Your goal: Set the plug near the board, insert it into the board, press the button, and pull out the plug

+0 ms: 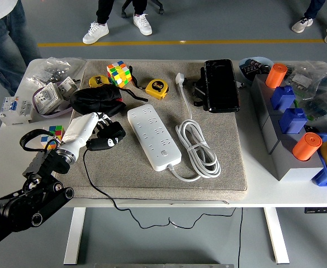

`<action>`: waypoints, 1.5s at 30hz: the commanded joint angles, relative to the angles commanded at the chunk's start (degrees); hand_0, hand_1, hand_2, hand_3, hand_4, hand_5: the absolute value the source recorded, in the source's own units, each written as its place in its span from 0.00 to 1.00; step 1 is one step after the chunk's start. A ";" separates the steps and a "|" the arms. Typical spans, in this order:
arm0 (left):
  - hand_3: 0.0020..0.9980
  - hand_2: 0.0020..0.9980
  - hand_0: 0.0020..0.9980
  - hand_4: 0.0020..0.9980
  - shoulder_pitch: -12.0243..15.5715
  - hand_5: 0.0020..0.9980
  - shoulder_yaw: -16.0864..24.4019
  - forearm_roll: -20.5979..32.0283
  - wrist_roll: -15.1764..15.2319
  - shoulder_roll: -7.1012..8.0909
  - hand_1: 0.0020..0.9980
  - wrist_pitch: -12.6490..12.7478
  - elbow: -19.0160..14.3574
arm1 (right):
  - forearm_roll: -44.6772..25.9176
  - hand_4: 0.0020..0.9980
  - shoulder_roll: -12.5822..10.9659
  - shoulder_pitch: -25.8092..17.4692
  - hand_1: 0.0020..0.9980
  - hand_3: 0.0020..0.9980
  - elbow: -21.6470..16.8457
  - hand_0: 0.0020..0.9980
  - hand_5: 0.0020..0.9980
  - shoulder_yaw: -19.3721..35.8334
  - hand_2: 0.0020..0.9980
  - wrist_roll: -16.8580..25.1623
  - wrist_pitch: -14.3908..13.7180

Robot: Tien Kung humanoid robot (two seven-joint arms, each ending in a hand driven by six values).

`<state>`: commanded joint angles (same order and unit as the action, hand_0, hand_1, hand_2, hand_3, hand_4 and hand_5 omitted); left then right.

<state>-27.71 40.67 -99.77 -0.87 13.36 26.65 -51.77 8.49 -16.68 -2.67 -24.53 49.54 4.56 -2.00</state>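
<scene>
— One hand is all I have over the table, my left hand [93, 129], with its fingers curled round the black plug [108, 138]. The plug sits on the grey mat [230, 167], a little left of the white power strip [153, 135], not in any socket.

— So which step is that?

— The last, I'd judge: setting the plug down after pulling it out of the board. Next I'd need to open my fingers, leave it on the mat and draw my hand away.

— Anything crowding you?

— The black pouch [95, 99] lies just behind my fingers, and the plug's black cord [96, 181] trails off the near edge and could drag. Farther back stand a Rubik's cube [118, 73] and a yellow tape measure [156, 87]. The strip's own coiled white cable [197, 146] lies on its far side, out of my path.
</scene>
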 joint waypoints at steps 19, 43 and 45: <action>0.73 0.73 0.57 1.00 2.89 0.56 5.63 -1.60 -0.10 1.61 0.70 -2.23 -5.17 | 0.05 0.78 0.29 -0.37 0.65 0.50 0.07 0.59 0.49 0.47 0.59 -0.02 0.06; 0.58 0.58 0.47 0.89 9.11 0.40 19.23 45.54 18.12 0.68 0.61 -8.88 -8.61 | -0.33 0.78 0.90 0.74 0.65 0.50 0.79 0.59 0.49 -0.05 0.59 -0.07 0.27; 0.58 0.58 0.47 0.89 9.32 0.40 20.72 49.73 18.67 0.13 0.61 -9.17 -8.35 | -0.28 0.78 0.94 0.96 0.65 0.50 0.79 0.59 0.49 -0.26 0.59 -0.06 0.24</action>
<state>-18.39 61.40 -50.03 17.80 13.49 17.47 -60.12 8.21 -15.73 -1.72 -23.74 49.27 4.51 -1.76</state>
